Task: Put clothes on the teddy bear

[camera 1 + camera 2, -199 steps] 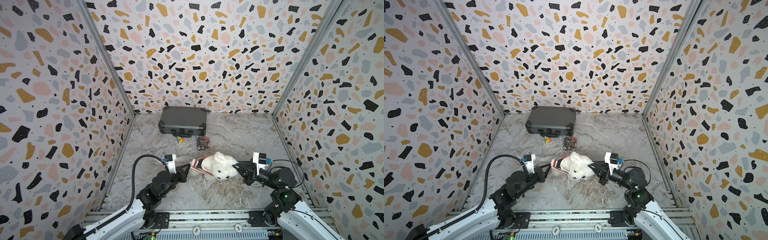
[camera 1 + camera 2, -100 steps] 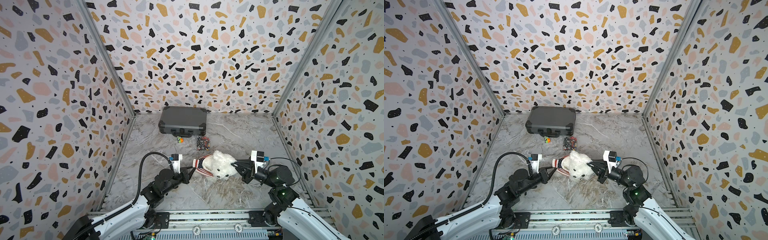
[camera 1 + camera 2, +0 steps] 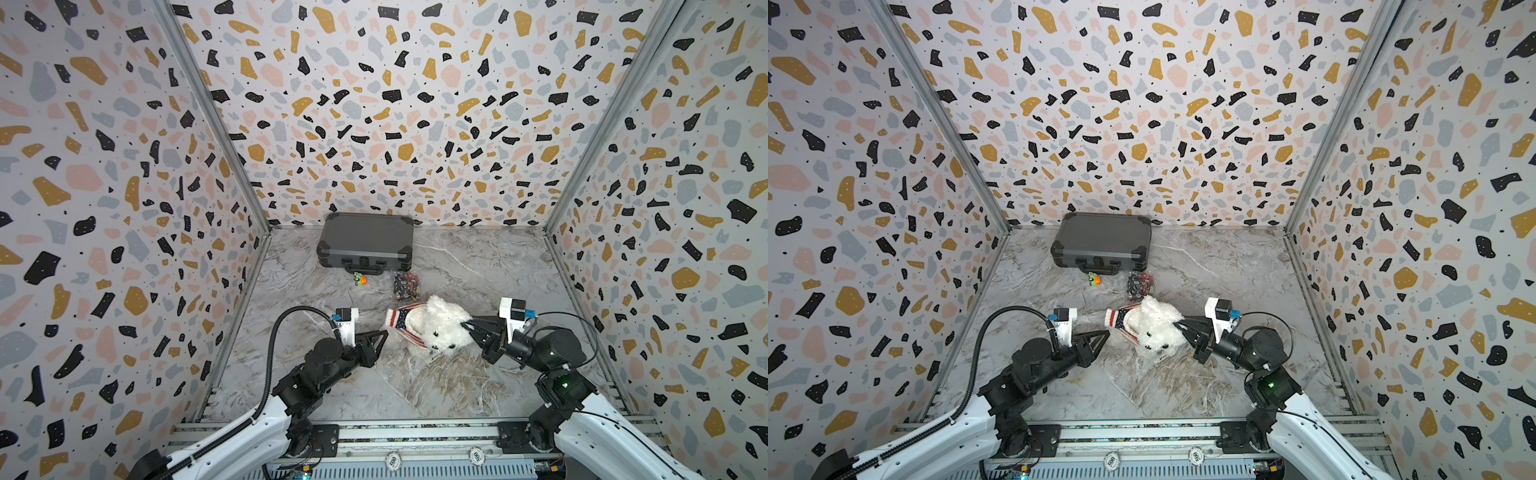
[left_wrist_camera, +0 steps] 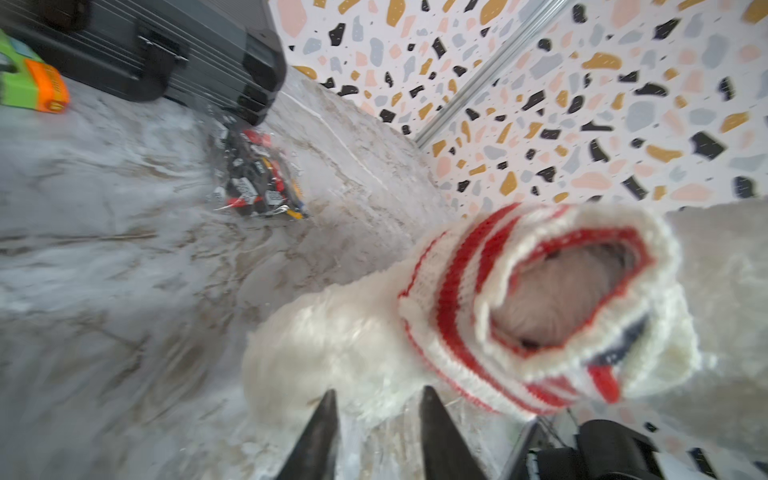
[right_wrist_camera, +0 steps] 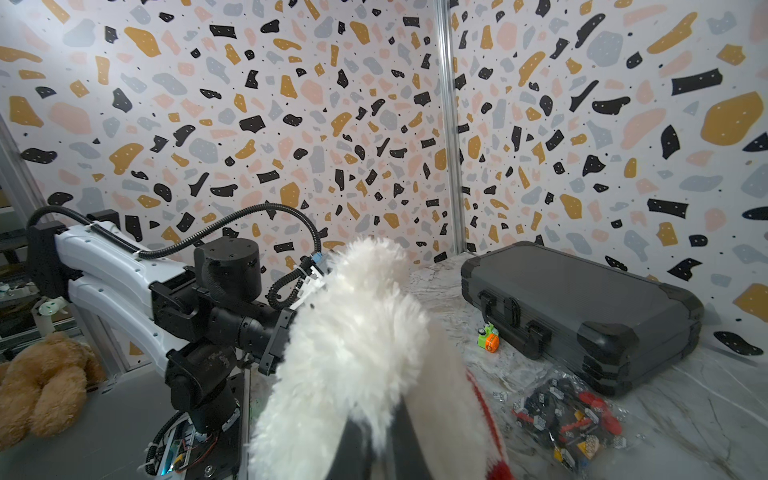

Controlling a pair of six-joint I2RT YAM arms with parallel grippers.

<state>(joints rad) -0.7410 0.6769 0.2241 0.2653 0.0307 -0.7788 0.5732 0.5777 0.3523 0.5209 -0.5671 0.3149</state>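
Note:
The white fluffy teddy bear is held up above the marble floor in both top views, face toward the front. A red, white and blue knitted sweater covers its left end; in the left wrist view the sweater's open hem shows fur inside. My left gripper is open just left of the sweater, apart from it, and its fingers hold nothing. My right gripper is shut on the bear's fur at its right side.
A grey case lies at the back wall. A small green and orange toy and a clear bag of small parts sit between the case and the bear. A brown plush lies outside the cell.
My left gripper has opened and let go of the sweater's hem. The bear has shifted slightly toward the back. The right gripper keeps its grip.

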